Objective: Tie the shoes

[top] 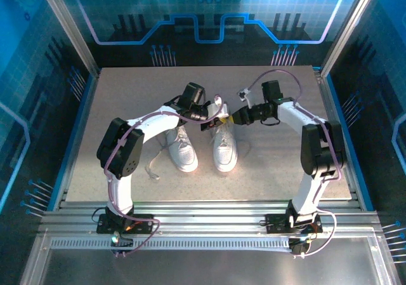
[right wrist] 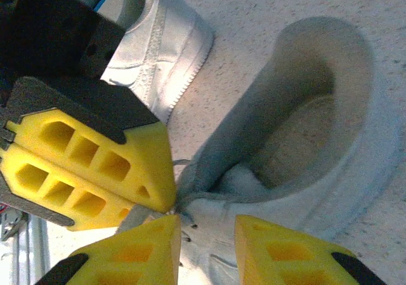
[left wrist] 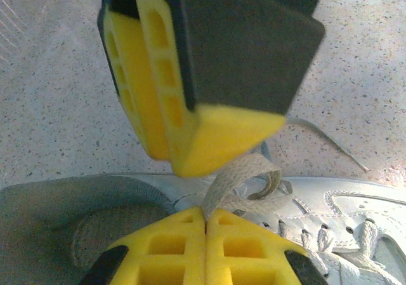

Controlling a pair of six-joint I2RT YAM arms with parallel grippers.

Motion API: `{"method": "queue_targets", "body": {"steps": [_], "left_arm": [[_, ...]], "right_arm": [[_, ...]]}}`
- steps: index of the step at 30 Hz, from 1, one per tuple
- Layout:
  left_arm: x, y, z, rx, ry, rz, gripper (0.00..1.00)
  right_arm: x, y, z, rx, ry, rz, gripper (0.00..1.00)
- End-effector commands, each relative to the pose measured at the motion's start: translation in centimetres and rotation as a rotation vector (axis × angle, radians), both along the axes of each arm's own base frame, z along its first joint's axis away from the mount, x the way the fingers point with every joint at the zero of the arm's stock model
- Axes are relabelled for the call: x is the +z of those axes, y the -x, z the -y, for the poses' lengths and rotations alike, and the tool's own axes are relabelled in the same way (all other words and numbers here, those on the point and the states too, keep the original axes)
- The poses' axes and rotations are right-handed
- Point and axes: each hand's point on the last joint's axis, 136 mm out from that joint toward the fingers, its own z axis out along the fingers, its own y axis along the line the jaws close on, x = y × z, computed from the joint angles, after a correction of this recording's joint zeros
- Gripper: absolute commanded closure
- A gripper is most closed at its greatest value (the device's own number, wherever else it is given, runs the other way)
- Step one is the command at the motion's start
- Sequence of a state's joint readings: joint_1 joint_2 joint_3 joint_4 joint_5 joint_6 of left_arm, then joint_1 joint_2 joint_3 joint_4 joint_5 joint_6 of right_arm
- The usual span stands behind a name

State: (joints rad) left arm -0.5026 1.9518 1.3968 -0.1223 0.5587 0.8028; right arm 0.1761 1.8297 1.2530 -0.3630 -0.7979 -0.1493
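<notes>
Near the centre of the overhead view, the shoes (top: 185, 153) are being shown side by side on the counter (top: 127, 101), their upper ends being hidden by both arms. The left gripper (left wrist: 206, 225) is being pressed together on a loop of lace (left wrist: 244, 174) above the right-hand shoe (top: 225, 148). The right gripper (right wrist: 208, 234) is being held spread just beside it; contact with the lace cannot be told. That shoe's toe is being cut off in both wrist views.

Cool blue-tinged overhead light, soft shadows, wrist close-ups perhaps slightly blurry
</notes>
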Motion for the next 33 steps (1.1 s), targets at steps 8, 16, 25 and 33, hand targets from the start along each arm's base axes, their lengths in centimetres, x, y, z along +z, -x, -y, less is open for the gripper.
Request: {"method": "queue_targets", "body": {"steps": [8,16,25,33], "left_arm": [[0.6,0.1,0.5,-0.049,0.056,0.011,1.00],[0.5,0.1,0.5,-0.050,0.057,0.007,1.00],[0.5,-0.1,0.5,-0.045,0.063,0.005,1.00],[0.5,-0.4,0.4,-0.040,0.071,0.003,1.00]], "right_arm": [[0.4,1.1,-1.6,0.071,-0.085,-0.017,0.73],[-0.2,1.0,-2.1,0.086,-0.077,-0.036,0.75],[-0.9,1.5,-2.6,0.105,-0.067,-0.085,0.75],[-1.4,1.6,-2.0,0.072,-0.023,-0.089,1.00]]}}
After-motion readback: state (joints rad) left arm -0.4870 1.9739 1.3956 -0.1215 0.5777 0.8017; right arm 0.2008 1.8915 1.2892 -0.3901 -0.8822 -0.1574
